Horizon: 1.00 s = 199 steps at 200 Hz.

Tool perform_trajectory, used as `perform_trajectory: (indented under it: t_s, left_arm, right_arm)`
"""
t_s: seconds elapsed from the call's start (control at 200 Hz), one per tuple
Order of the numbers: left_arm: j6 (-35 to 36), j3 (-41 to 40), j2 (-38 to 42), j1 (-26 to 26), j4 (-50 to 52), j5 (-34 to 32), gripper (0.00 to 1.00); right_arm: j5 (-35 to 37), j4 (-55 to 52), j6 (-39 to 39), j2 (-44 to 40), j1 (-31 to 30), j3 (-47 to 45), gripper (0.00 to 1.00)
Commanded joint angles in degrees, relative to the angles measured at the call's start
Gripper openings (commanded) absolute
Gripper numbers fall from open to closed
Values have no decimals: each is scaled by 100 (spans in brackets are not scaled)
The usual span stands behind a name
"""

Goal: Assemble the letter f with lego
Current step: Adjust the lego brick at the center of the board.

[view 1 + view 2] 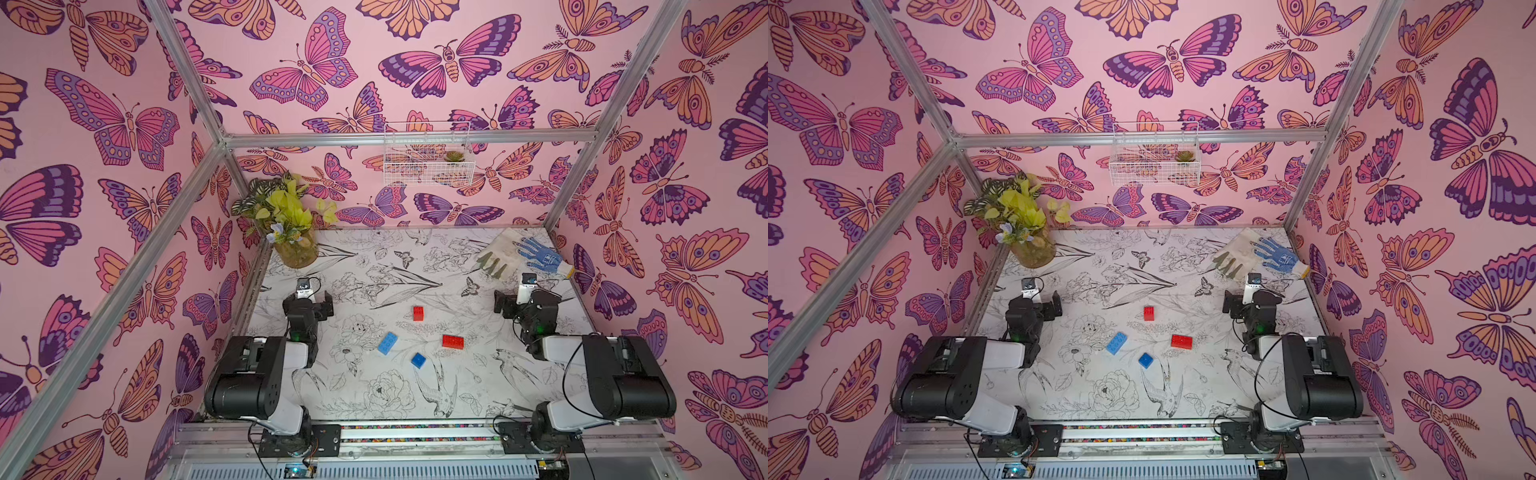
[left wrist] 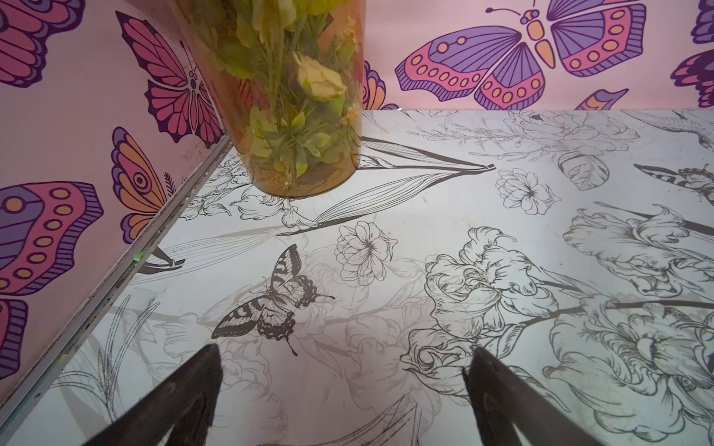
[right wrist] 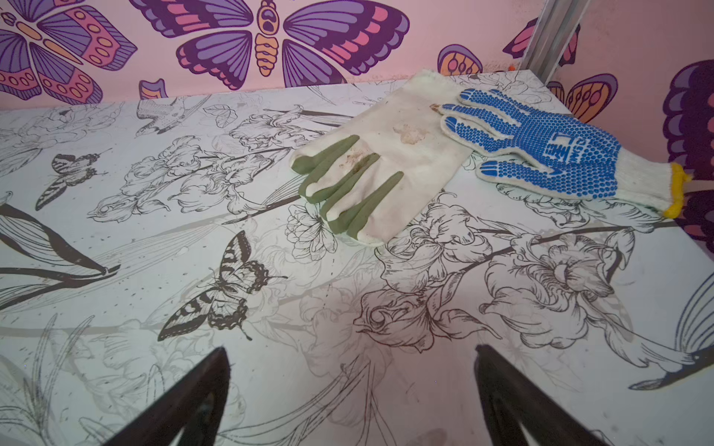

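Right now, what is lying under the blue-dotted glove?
The blue-dotted glove has its fingertips over an edge of the white glove; the rest of it sits on the table. Anything beneath its palm is covered.

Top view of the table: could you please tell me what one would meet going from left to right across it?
Vase → longer blue brick → longer red brick → gloves. The short blue brick and short red brick sit between the longer ones, level sideways, so unranked.
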State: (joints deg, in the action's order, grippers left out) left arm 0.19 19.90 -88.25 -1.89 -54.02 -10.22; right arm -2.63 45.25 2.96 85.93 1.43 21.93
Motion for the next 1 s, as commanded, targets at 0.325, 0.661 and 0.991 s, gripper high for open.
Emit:
perform_trajectory:
  t_s: [0.325,0.661,0.991]
  left_arm:
    - [246,-48,-17,31,-101,727,100]
    - [238,-30,-10,49,-55,780,100]
    - [220,-8,-17,83,-5,837,100]
  right_arm:
    - [-35,106,-24,47,33,127,99]
    - [-35,102,-24,49,32,127,99]
    - [-31,106,-24,47,32,127,99]
